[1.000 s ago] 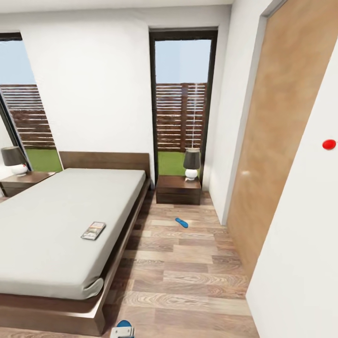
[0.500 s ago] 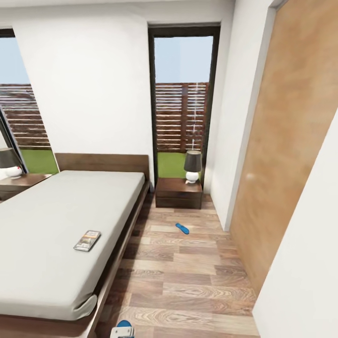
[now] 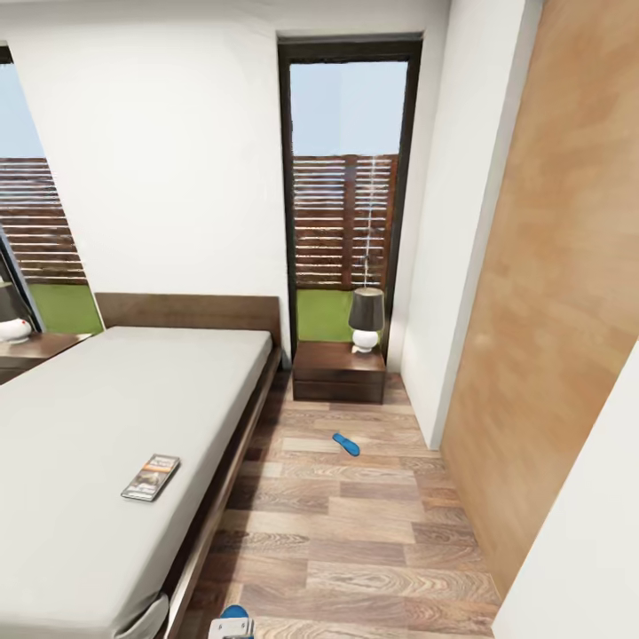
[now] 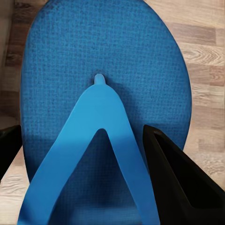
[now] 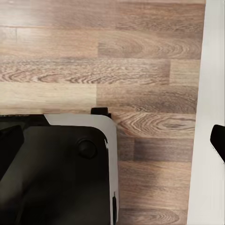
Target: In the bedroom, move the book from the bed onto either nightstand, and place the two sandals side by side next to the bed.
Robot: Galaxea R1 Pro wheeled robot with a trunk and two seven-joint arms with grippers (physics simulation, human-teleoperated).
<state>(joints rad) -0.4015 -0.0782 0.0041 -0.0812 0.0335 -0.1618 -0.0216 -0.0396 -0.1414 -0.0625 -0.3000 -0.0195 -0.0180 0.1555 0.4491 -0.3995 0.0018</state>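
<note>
Blue sandal (image 4: 105, 108) sits between left gripper (image 4: 89, 154) fingers (image 4: 176, 176), clenched on its sides, carried high above plank floor (image 3: 373, 532). Second sandal (image 3: 345, 444) lies alone on floor, near nightstand (image 3: 339, 371), apart from bed (image 3: 98, 426). Book (image 3: 151, 477) flat on mattress near edge, orange band, dark cover. Right gripper state: empty. Risk: thin foam sole slips from side pinch while base rolls; wall close at right, clipping possible.
</note>
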